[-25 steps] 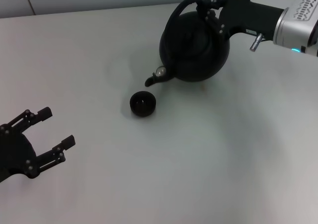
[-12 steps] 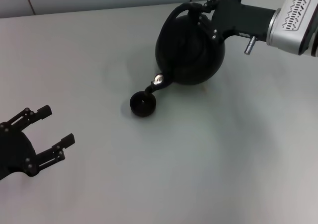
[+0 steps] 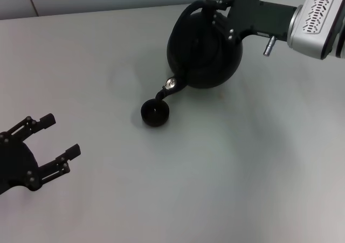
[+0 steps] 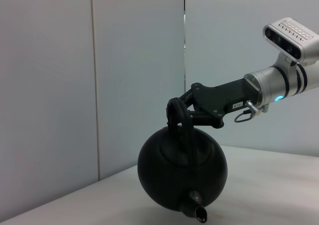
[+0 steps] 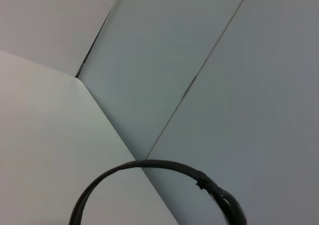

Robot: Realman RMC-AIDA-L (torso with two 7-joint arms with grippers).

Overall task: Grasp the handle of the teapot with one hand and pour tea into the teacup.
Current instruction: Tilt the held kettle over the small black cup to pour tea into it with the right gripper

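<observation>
I find no brand or readable writing; only a small pale tag on the far arm in the left wrist view, too small to read. On my left, the idle black two-fingered left gripper [image 3: 53,146] sits low over the plain matte grey-white tabletop [image 3: 226,189], its fingers spread apart and holding nothing. Moving right, the tiny round black handleless teacup [image 3: 154,112] stands upright on the table near the middle. Just above and right of it hangs the large round matte-black teapot [image 3: 204,51], lifted clear of the surface and tipped so its short spout with the small silvery cap [image 3: 171,83] points down over the cup's rim; I cannot tell whether any tea is flowing. The tall black arched handle [image 3: 195,7] is clamped by the black right gripper [image 3: 221,11], fingers closed on it, on its silver-white cylindrical wrist [image 3: 315,19] reaching in from the right. Behind the table stand pale grey wall panels [image 4: 134,60] with dark vertical seams.
</observation>
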